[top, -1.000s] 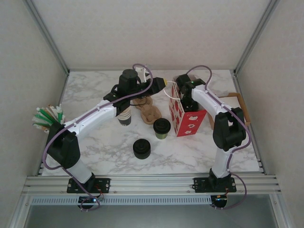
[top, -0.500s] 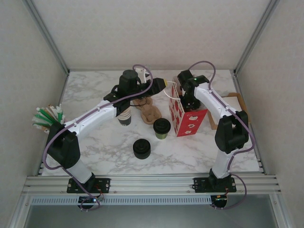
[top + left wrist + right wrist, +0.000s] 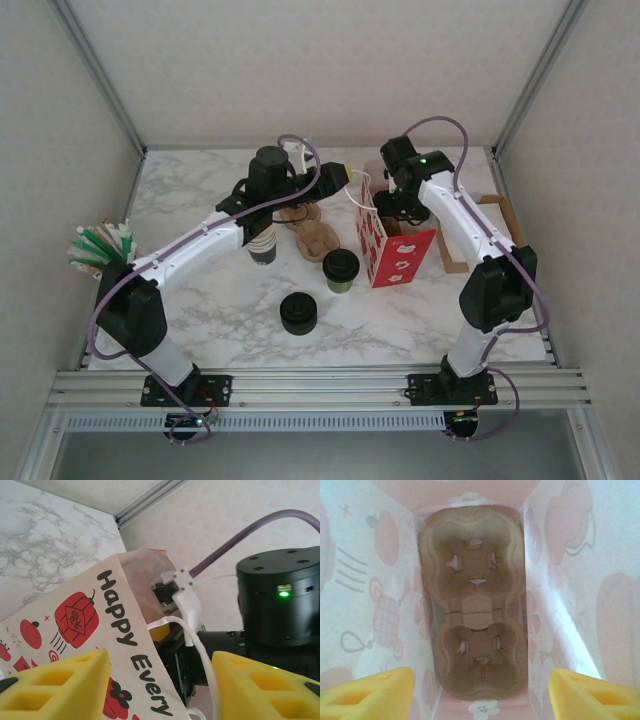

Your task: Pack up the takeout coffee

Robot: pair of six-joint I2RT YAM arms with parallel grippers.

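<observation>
The takeout coffee (image 3: 341, 270), a dark olive cup with a black lid, stands on the marble table just left of the red and white paper bag (image 3: 400, 255). My left gripper (image 3: 345, 182) hovers at the bag's upper left corner. In the left wrist view it (image 3: 160, 672) is open, and the bag's white cord handle (image 3: 195, 640) runs loose between the yellow fingers. My right gripper (image 3: 395, 203) hangs in the bag's mouth. It (image 3: 481, 680) is open, looking down at a brown cup carrier (image 3: 472, 605) lying flat on the bag's bottom.
A squat black stack of lids (image 3: 298, 313) sits in front of the coffee. A stack of lidless cups (image 3: 263, 245) and loose brown carriers (image 3: 315, 235) stand under the left arm. A bundle of green and white sticks (image 3: 100, 248) is at the left edge, a cardboard tray (image 3: 490, 235) at the right.
My right gripper has risen to the bag's mouth and spread its jaws, leaving the carrier inside. My left gripper's jaws have widened around the handle.
</observation>
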